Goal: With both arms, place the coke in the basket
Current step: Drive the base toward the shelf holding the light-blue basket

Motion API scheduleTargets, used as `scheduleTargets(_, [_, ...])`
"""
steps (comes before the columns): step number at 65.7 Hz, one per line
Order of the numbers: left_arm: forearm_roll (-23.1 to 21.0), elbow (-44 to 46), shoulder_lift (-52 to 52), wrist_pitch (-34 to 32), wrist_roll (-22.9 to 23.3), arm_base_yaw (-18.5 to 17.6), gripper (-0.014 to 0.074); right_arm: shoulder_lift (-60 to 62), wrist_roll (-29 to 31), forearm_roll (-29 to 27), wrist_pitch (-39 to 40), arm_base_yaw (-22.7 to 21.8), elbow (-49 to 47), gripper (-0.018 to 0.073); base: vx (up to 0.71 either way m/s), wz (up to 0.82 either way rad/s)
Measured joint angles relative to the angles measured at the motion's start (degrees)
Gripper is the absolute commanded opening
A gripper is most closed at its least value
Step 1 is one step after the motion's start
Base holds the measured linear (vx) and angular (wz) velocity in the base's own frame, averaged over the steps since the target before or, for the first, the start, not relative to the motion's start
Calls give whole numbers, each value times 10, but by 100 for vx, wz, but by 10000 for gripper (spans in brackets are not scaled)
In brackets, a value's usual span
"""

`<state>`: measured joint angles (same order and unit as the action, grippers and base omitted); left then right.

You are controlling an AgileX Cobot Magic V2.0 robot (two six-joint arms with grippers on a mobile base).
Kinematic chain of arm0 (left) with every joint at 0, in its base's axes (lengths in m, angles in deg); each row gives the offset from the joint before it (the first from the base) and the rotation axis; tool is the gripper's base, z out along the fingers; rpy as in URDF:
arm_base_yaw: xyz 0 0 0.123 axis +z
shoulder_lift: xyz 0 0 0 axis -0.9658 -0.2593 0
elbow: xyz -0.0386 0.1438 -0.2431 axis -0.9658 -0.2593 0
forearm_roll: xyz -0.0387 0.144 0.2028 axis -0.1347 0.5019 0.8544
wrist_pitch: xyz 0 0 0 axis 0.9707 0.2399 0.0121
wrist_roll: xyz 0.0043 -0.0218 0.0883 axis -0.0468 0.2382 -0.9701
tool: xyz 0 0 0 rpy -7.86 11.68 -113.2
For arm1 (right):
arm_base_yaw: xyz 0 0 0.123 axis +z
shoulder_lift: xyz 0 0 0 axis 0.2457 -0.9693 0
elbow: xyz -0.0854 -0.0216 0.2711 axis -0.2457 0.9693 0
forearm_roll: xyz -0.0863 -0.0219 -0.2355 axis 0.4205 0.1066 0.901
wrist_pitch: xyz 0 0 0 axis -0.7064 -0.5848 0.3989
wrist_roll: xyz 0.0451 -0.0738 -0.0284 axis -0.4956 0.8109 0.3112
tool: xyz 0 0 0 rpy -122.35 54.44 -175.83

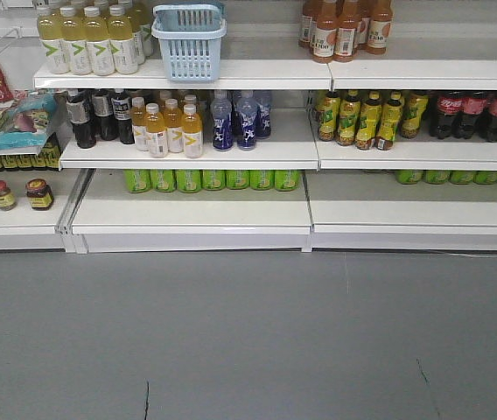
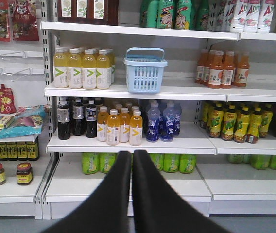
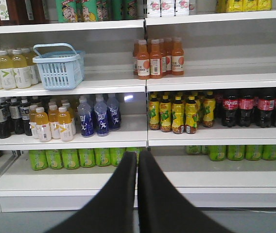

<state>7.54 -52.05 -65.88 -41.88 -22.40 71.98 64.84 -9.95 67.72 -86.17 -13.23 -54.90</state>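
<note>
basket up top, both grippers pinched closed

front view: the light blue basket stood on the top shelf, upper left of the frame, just right of a row of pale yellow bottles. dark cola bottles with red labels lined the middle shelf at the far right edge. bare grey floor filled the lower half.

left wrist view: the left gripper came up from the bottom centre, its two black fingers pressed together with only a thin slit between them, and nothing was held. the basket sat above it, upper centre, handle raised. it stood between the yellow bottles and a cluster of orange bottles, apart from both.

right wrist view: the right gripper rose from the bottom centre, fingers closed tip to tip and empty. the basket was in the upper left, and the cola bottles stood at middle right.
</note>
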Motion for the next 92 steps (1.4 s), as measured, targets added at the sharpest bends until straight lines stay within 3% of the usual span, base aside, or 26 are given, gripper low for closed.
scheduleTargets(92, [0, 0, 0, 0, 0, 0, -6, 0, 0, 0, 0, 0, 0, -5, 5, 1])
